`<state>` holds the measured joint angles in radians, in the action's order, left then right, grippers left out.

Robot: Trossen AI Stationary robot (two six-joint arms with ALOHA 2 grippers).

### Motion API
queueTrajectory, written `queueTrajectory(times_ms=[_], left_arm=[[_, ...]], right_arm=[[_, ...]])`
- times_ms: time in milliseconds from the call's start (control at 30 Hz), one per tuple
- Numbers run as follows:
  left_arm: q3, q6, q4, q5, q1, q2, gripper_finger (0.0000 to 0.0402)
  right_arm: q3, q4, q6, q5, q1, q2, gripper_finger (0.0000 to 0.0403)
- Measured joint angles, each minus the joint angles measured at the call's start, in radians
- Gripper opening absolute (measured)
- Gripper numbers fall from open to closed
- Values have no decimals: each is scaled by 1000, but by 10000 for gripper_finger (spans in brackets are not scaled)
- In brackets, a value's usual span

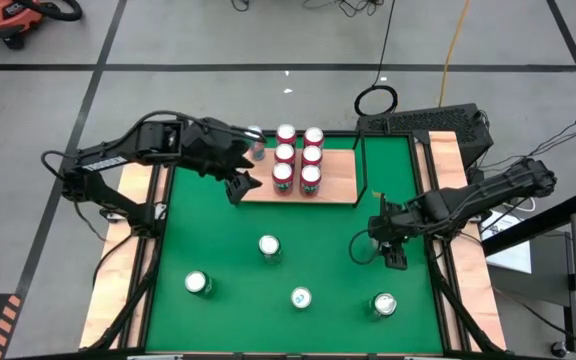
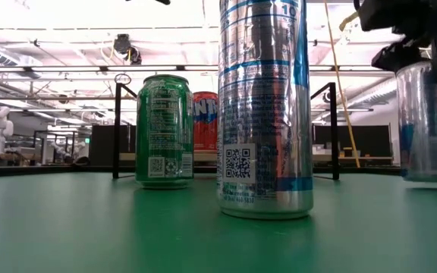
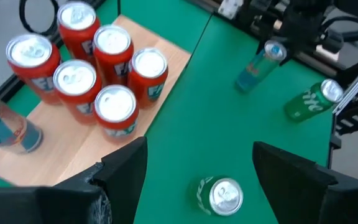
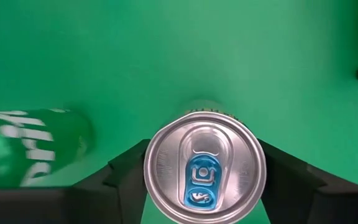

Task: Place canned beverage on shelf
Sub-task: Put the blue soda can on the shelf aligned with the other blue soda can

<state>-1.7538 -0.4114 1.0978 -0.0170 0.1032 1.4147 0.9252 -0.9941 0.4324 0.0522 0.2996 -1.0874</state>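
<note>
From above, the shelf (image 1: 336,178) sits at the back of the green mat (image 1: 218,235). Six red cans (image 1: 310,177) stand on its board, packed two by three near its middle. A seventh, a slim silver-blue can (image 1: 256,142), stands at the shelf's left back corner. My left gripper (image 1: 240,186) hovers just beside the shelf's front left corner. My right gripper (image 1: 393,252) is in front of the shelf's right end, low over the mat. Four loose cans (image 1: 269,245) stand well in front of the shelf, waiting their turn.

At worktop height, a tall silver can (image 2: 264,106) and a green can (image 2: 164,129) stand before the shelf's black rails.

Past my left wrist, the left jaws are apart and empty, hanging in front of the shelf, so I judge them parked.

Past my right wrist, the canned beverage (image 4: 204,165) is held upright just above the mat, off the shelf. My jaws are on either side of it, close against its wall, for the lift. They already grip it. One green can (image 4: 30,146) stands near it.
</note>
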Motion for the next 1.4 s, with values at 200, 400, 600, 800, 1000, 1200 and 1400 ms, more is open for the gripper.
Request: queueTrajectory(times_ms=[200,400,600,800,1000,1200,1400], left_arm=[[0,36,-65,-12,0,0,290],[0,51,-91,-26,10,0,290],[0,52,-90,-37,10,0,290],[0,60,-90,-45,10,0,290],[0,60,-95,-45,10,0,290],[0,73,-164,27,10,0,290],[0,81,-331,192,-2,8,290]], right_arm=[[82,-5,0,3,-1,0,230],[133,-8,0,0,-34,0,227],[139,-5,-10,-1,-78,0,227],[139,15,-14,0,-92,0,227],[178,46,-5,3,-91,0,227],[272,49,-11,-2,-91,0,230],[384,60,-49,-36,-91,0,227]])
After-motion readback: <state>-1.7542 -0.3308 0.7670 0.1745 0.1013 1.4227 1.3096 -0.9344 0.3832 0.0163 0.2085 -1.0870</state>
